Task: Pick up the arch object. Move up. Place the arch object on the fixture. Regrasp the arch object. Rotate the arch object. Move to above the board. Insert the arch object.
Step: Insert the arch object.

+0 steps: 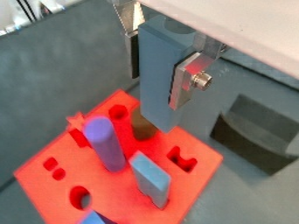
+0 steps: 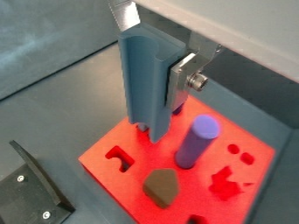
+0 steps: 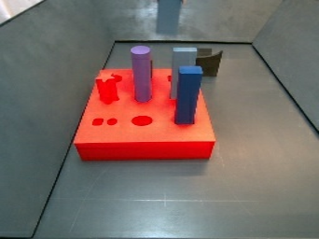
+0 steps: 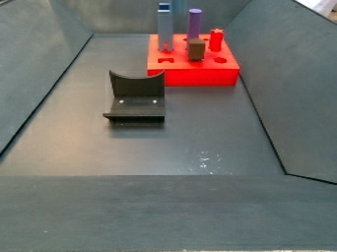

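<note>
My gripper [image 1: 158, 74] is shut on the grey-blue arch object [image 1: 155, 52] and holds it upright. One silver finger [image 1: 187, 83] presses its side. The arch object hangs above the red board [image 1: 59, 188], over the edge nearest the fixture [image 1: 251, 131]. In one wrist view its lower end is over a brown piece [image 1: 142, 131]. The other wrist view shows the gripper [image 2: 152, 79], the arch object [image 2: 146, 70] and the board [image 2: 117, 140]. In a side view the arch object [image 3: 167, 14] hangs high beyond the board [image 3: 144, 140].
On the board stand a purple cylinder [image 1: 103, 140], a light blue block [image 1: 149, 179], a red peg [image 1: 119, 118] and a dark blue block [image 3: 187, 93]. The fixture [image 4: 134, 96] stands on the floor beside the board [image 4: 198, 69]. Grey walls enclose the floor.
</note>
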